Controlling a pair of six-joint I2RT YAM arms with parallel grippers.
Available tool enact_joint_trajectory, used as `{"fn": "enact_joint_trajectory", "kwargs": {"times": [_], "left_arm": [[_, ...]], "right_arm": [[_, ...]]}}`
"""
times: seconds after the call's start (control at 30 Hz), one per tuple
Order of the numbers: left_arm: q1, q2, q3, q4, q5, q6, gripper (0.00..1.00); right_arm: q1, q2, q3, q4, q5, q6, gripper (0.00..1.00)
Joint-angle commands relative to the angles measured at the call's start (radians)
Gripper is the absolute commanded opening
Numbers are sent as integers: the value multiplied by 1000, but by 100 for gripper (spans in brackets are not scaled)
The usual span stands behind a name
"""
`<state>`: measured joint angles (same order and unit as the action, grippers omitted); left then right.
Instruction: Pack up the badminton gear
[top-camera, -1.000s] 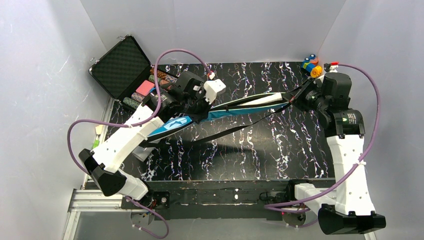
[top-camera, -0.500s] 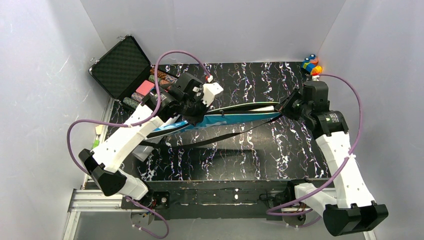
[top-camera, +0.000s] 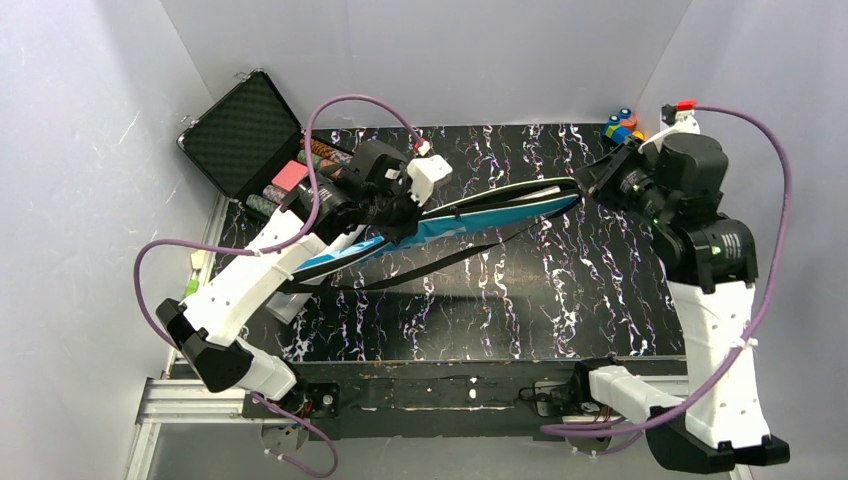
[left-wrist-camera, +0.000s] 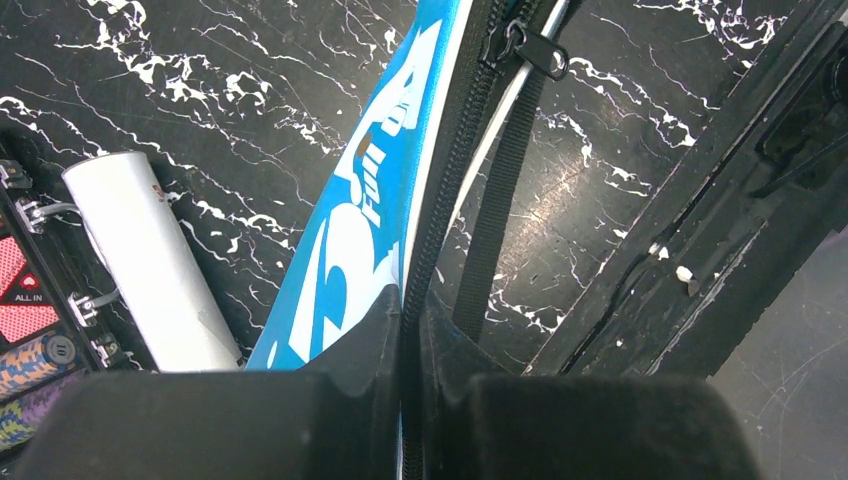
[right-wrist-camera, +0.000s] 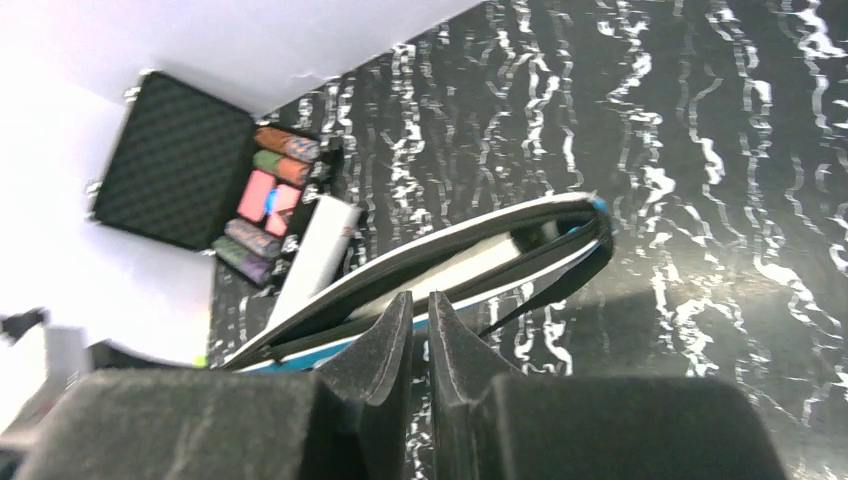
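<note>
The blue bag (top-camera: 470, 215) hangs slanted above the black table, its zip mouth gaping at the right end. My left gripper (top-camera: 400, 225) is shut on the bag's black zipper edge (left-wrist-camera: 455, 170), and the fingertips of this left gripper (left-wrist-camera: 412, 310) pinch it from both sides. The bag's zip pull (left-wrist-camera: 535, 52) hangs further along. The black strap (top-camera: 450, 262) trails below the bag. The white tube (left-wrist-camera: 150, 260) lies beside the bag, near the case. My right gripper (top-camera: 592, 180) hovers off the bag's right tip. In the wrist view this right gripper (right-wrist-camera: 420, 300) has its jaws slightly apart, holding nothing.
An open black case (top-camera: 245, 135) with coloured chips (top-camera: 290, 180) stands at the back left, close to the left arm. A small orange-and-blue toy (top-camera: 622, 127) sits in the back right corner behind the right arm. White walls enclose the table.
My right gripper has come off the bag's right end, parted its jaws a little and pulled back up to the right. The left gripper keeps its hold.
</note>
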<state>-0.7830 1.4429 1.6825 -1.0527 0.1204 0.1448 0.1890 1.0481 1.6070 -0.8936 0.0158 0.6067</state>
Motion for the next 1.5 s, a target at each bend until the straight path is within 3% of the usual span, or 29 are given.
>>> {"fn": "enact_joint_trajectory", "kwargs": {"times": [0.0, 0.1, 0.3, 0.4, 0.6, 0.87, 1.47], "left_arm": [[-3, -48, 55, 83, 30, -8, 0], [-3, -49, 60, 84, 26, -9, 0], [-2, -36, 77, 85, 14, 0, 0], [-3, -28, 85, 87, 17, 0, 0], [-4, -14, 100, 84, 31, -3, 0], [-2, -26, 86, 81, 40, -4, 0], [-3, -24, 96, 72, 64, -12, 0]], "right_arm": [[-5, -5, -21, 21, -131, 35, 18], [-2, -40, -140, 124, -271, 74, 20], [45, -85, -382, 422, -717, 153, 43], [84, -104, -482, 564, -787, 224, 52], [213, -88, -616, 802, -724, 322, 55], [287, -10, -652, 1010, -669, 342, 54], [295, 2, -694, 1072, -506, 369, 41]]}}
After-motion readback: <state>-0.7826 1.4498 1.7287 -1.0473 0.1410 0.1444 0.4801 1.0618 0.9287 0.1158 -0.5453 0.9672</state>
